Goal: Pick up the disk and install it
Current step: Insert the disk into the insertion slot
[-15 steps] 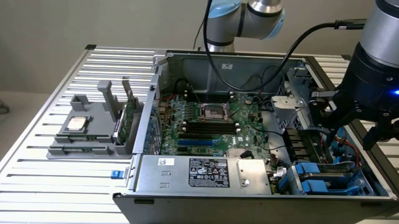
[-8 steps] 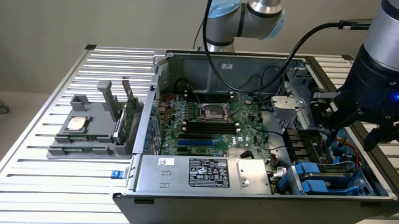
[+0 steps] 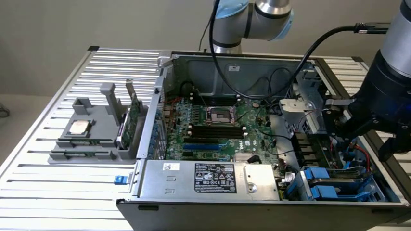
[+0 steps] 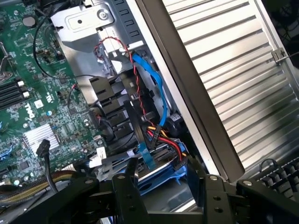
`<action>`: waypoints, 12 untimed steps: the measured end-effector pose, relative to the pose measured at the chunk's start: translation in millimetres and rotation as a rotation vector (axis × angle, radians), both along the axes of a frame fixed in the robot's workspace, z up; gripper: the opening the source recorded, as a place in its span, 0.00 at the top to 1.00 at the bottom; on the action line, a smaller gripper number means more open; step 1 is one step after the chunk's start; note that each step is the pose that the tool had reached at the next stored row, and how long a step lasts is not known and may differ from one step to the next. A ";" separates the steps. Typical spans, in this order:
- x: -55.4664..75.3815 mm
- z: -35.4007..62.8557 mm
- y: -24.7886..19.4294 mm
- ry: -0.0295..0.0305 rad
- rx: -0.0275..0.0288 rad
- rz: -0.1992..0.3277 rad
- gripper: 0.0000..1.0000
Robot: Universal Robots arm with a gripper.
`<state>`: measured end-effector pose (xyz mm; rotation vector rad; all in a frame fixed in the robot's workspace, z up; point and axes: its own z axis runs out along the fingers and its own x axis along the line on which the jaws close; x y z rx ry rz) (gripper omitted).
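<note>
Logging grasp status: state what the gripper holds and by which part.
Nothing: the gripper sits at the blue carrier of the disk, but it is open.

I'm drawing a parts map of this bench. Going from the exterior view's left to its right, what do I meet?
Small square silver chip in the grey holder → green circuit card standing on edge → CPU socket on the motherboard → blue plastic carriers.
</note>
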<state>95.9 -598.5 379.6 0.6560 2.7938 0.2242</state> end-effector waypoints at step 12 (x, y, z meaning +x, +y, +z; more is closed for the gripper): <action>0.0 -0.3 -8.9 0.0001 0.0131 -0.054 0.45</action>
